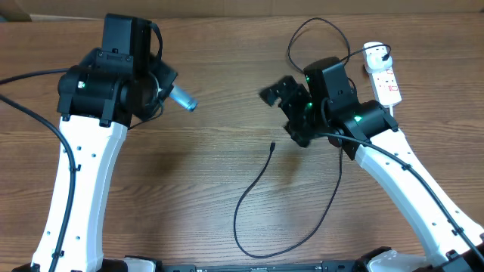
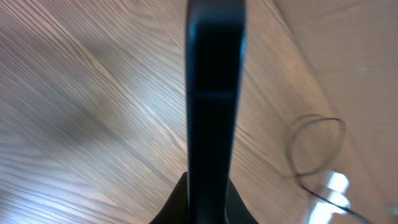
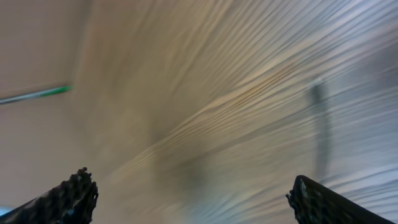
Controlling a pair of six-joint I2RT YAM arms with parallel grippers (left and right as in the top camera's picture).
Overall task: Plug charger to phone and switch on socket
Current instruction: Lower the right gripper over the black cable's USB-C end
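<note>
Slim black-rimmed phone point(image 2: 211, 112) (edge-on) gripped by left end effector point(image 1: 172, 94), right end effector point(image 3: 191, 182) gaping, woodgrain table point(image 1: 189, 174)

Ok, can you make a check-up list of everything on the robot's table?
Surface: wood-grain table.
Job's things: phone held by the left arm; socket at the far right; charger with its plug at the socket and its tip loose on the table.
Clutter: nothing seen.
Grippers: left end effector shut on the phone; right end effector open, holding nothing.
Cables: the charger loops across the table; black arm cables on the left.
Surroundings: beige board along the far edge.
</note>
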